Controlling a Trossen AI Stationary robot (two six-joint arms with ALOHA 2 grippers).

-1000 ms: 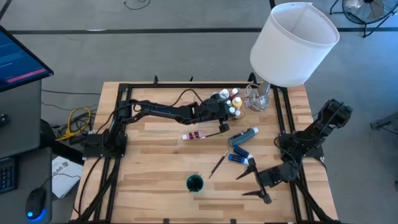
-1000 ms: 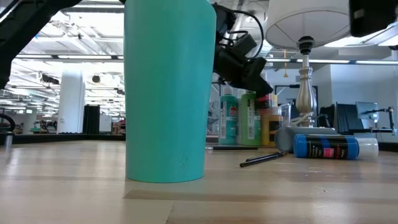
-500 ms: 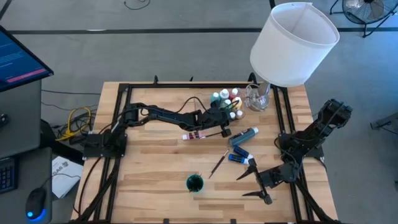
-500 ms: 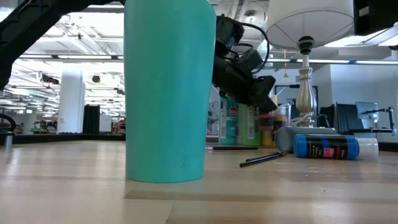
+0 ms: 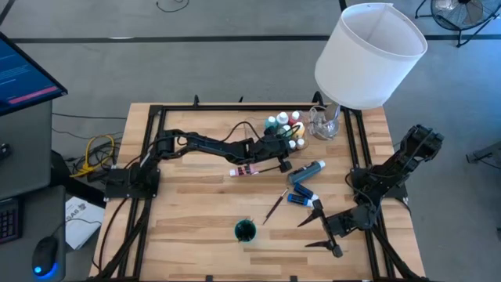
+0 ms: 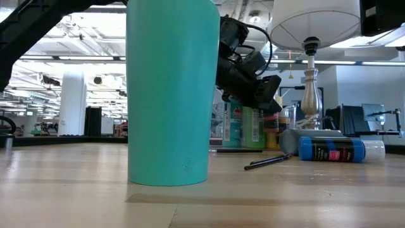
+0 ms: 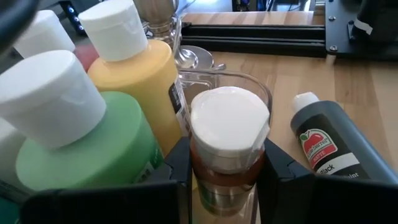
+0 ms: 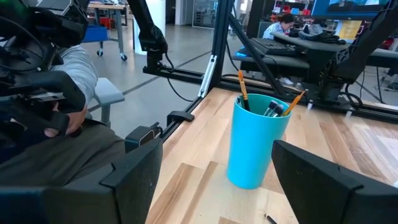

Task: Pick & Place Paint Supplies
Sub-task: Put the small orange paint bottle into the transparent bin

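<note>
**Left gripper clamped on a white-capped bottle at the bottle cluster**

The left gripper [image 7: 227, 180] has its two fingers pressed against either side of a small brownish, white-capped bottle [image 7: 229, 146], which stands upright directly between them; the grip is around the body just under the cap. In the high view this gripper [image 5: 283, 150] sits at the near edge of the bottle cluster [image 5: 284, 125] toward the table's far side, beside the lamp's base. The bottle's long axis is vertical, so any removal looks to call for a straight lift clear of its neighbours: a yellow bottle [image 7: 143, 74] and a green bottle [image 7: 81, 143] stand just beside it on one side, a black paint tube [image 7: 329, 146] lies flat on the other.

The right gripper [image 5: 322, 231] waits near the table's front right corner, fingers spread with nothing between them, well apart from the cluster; the left arm is plainly the nearer one. A teal cup [image 5: 245, 230] holding brushes stands in front of the table's middle, and blue bottles [image 5: 301, 196] lie loose mid-table
</note>
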